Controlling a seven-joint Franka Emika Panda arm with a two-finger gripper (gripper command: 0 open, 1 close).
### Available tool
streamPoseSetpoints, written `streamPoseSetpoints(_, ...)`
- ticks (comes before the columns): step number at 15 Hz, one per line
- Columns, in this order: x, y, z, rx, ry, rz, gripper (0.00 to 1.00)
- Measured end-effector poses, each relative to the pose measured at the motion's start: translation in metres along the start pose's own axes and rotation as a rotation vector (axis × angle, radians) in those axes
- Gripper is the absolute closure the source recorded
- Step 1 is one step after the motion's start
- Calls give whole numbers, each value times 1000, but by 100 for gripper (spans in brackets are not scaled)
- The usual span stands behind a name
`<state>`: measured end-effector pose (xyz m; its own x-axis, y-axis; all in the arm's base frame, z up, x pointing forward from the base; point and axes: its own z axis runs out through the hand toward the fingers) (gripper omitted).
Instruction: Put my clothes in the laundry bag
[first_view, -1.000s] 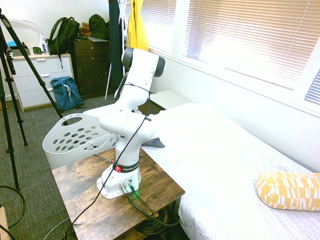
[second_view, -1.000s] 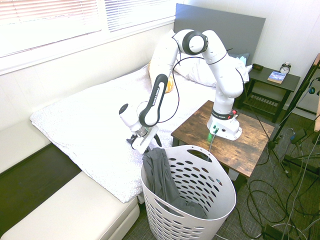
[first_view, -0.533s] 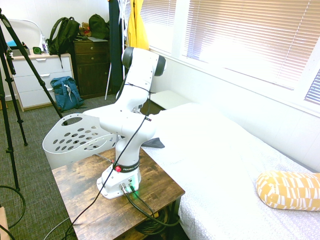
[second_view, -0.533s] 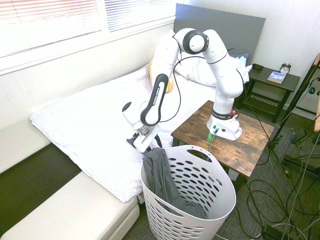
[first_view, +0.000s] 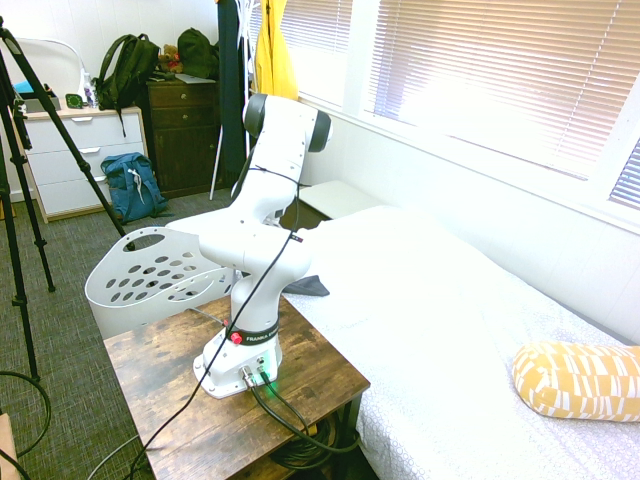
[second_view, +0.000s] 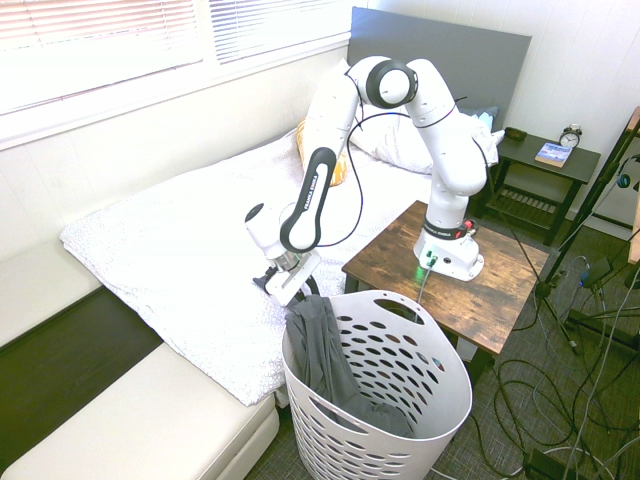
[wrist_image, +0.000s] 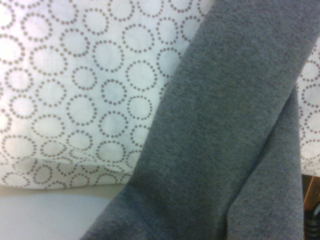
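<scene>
Beside the bed (second_view: 200, 210), right at its edge, the white laundry basket (second_view: 440, 370) stands close to the wooden worktop (second_view: 400, 250) that carries the arm (second_view: 455, 160). One dark grey garment (second_view: 325, 350) hangs over the basket's rim and runs down inside it. A second grey garment (first_view: 308, 286) lies at the bed's edge, close to the basket; the wrist view shows its cloth stretched over the ring-patterned cover (wrist_image: 82, 75), with a fold along one side. The gripper (second_view: 290, 290) is low over that edge, near the rim; it stands about half open and is closing; I cannot tell whether it has hold of cloth.

A yellow-and-white bolster (first_view: 580, 381) and white pillows (second_view: 395, 140) lie toward the headboard (second_view: 440, 70). By that end a dark nightstand (second_view: 545, 175) carries an alarm clock (second_view: 570, 136) and a book (second_view: 554, 154). Well apart across the room are a blue backpack (first_view: 135, 187) on the floor, a dark chest of drawers (first_view: 185, 135) and a hanging yellow jacket (first_view: 276, 55).

The basket's near-vertical wall and raised rim crowd the gripper on one side, with the worktop's corner near too. On the other side the mattress offers a broad open stretch to the window wall (second_view: 150, 155); a low pale bench (second_view: 150, 420) borders its foot.
</scene>
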<state>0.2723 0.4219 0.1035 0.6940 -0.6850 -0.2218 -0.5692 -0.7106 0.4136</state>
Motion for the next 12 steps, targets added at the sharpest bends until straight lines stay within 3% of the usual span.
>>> streamPoseSetpoints(6,3,1,-23,42,0,20,100)
streamPoseSetpoints(9,4,11,-96,153,62,35,100)
streamPoseSetpoints(12,-51,49,-181,265,140,-1,100)
